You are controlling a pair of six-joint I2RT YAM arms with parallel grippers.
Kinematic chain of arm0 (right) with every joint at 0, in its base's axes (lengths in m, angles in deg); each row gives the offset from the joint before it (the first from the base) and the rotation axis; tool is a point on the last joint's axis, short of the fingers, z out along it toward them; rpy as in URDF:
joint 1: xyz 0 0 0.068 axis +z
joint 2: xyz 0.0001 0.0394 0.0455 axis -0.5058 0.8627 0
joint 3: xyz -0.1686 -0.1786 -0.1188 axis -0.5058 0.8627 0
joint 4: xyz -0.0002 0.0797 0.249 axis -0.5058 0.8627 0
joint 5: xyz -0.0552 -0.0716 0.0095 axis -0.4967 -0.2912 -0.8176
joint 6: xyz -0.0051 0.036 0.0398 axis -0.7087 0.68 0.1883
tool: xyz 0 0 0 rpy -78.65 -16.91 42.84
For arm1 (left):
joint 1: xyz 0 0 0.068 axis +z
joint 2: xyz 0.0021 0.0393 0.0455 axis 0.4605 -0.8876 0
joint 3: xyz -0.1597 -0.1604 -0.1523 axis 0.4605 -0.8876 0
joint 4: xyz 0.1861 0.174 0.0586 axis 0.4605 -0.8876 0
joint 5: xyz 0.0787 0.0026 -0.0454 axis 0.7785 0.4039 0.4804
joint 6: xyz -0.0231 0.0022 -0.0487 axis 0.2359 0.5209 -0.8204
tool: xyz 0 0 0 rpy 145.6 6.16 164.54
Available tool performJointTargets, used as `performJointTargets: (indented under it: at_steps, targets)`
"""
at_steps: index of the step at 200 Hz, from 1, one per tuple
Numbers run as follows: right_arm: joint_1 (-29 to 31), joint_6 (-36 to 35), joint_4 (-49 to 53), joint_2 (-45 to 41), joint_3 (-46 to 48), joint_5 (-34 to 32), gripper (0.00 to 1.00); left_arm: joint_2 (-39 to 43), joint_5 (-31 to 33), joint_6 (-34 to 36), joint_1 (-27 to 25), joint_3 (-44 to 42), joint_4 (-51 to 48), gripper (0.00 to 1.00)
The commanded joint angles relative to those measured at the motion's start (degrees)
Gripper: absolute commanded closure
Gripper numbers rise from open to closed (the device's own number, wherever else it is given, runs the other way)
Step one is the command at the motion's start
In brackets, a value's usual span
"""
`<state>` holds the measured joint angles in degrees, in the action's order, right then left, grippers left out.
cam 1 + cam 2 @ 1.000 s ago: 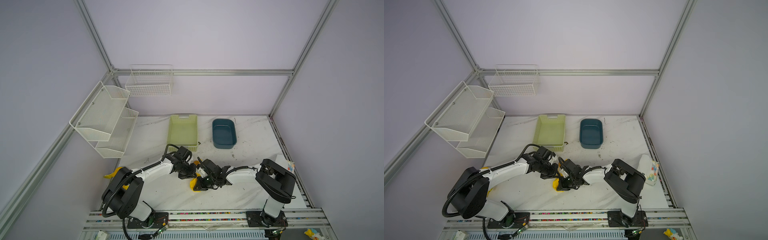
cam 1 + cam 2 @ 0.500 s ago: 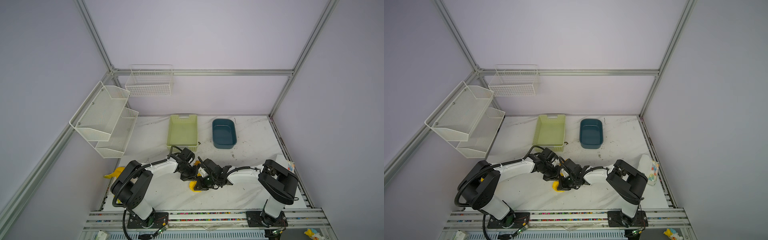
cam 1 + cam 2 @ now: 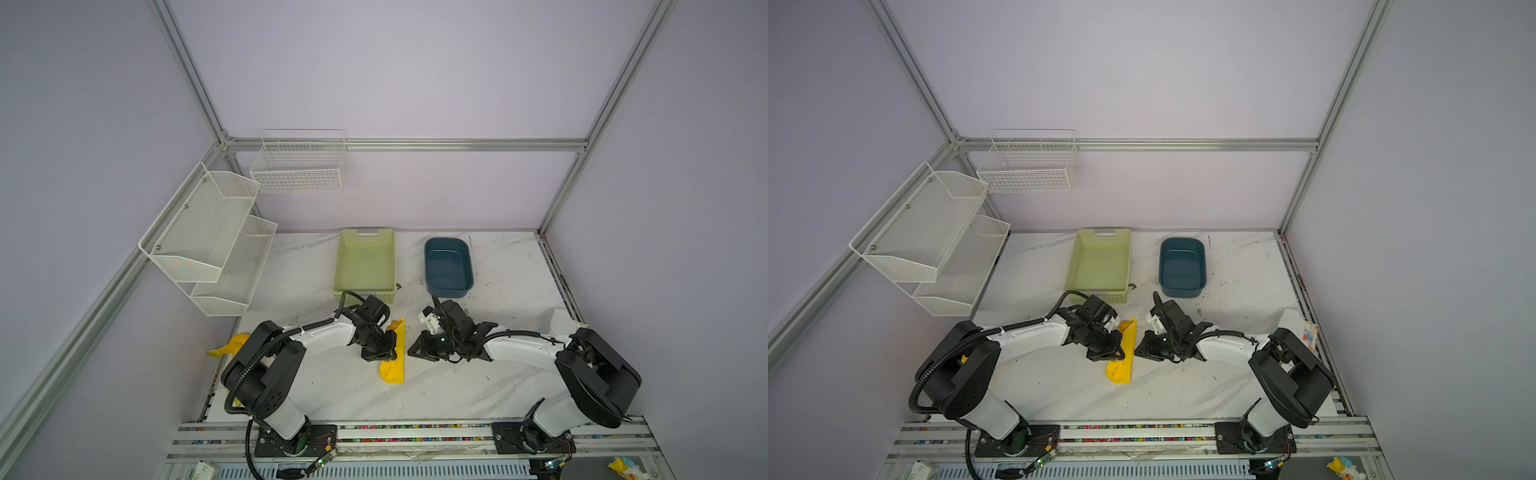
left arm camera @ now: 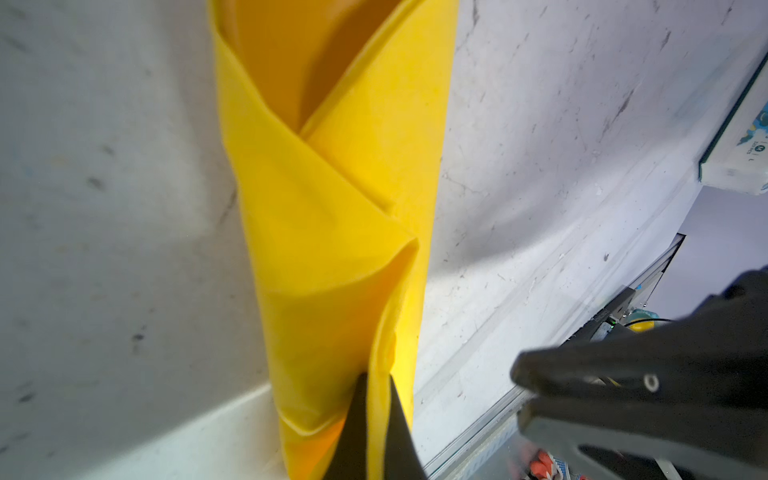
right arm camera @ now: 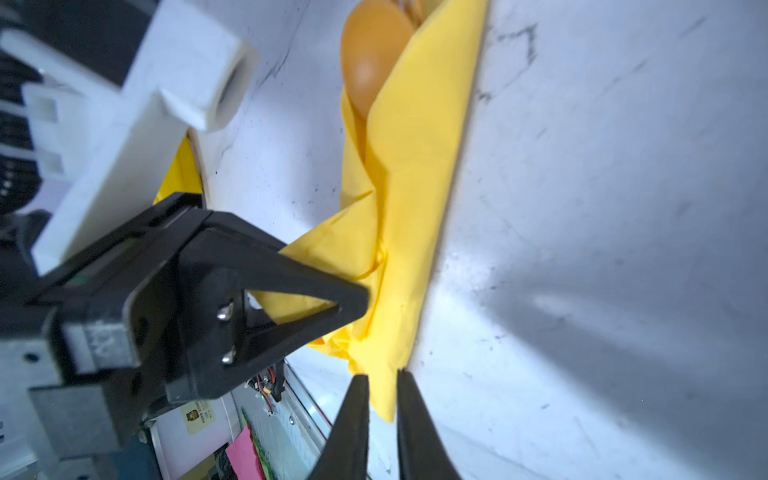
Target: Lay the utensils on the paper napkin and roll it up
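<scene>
The paper napkin lies on the marble table as a long yellow roll, one end toward the green basket. An orange spoon bowl of the utensils pokes out of that far end; the rest of the utensils is hidden inside. My left gripper is shut on a loose flap of the napkin at the roll's left side. My right gripper sits at the roll's right edge with its jaws a narrow gap apart and the napkin corner just beyond the tips.
A green basket and a blue tub stand behind the grippers. White wire shelves hang on the left wall. A yellow banana toy lies by the left arm's base. White paper lies at the table's right edge.
The right gripper's jaws have parted a little and eased off the roll. More of the yellow roll shows between the two grippers. The left gripper keeps its pinch.
</scene>
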<state>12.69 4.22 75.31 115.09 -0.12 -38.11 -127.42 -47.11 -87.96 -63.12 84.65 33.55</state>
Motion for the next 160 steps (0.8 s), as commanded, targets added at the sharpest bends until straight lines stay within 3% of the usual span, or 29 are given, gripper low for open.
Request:
performJointTargets:
  at_steps: [1,49,82,160]
  targets:
    - [-0.3,2.3,-5.9,2.7,1.0,2.9,0.74,1.0,0.1,-1.2,-0.2,2.8,1.1,0.97]
    - [-0.3,6.4,-15.2,9.1,1.9,6.0,0.71,2.6,-0.1,-1.7,-0.2,3.1,1.1,0.97]
    - [-0.3,8.9,-19.8,11.0,3.2,7.2,0.76,3.8,-0.5,-1.6,-0.2,4.1,1.1,0.97]
    - [-0.3,9.5,-20.5,12.1,3.3,6.9,0.85,2.1,-2.6,-1.2,-1.2,6.4,1.7,0.97]
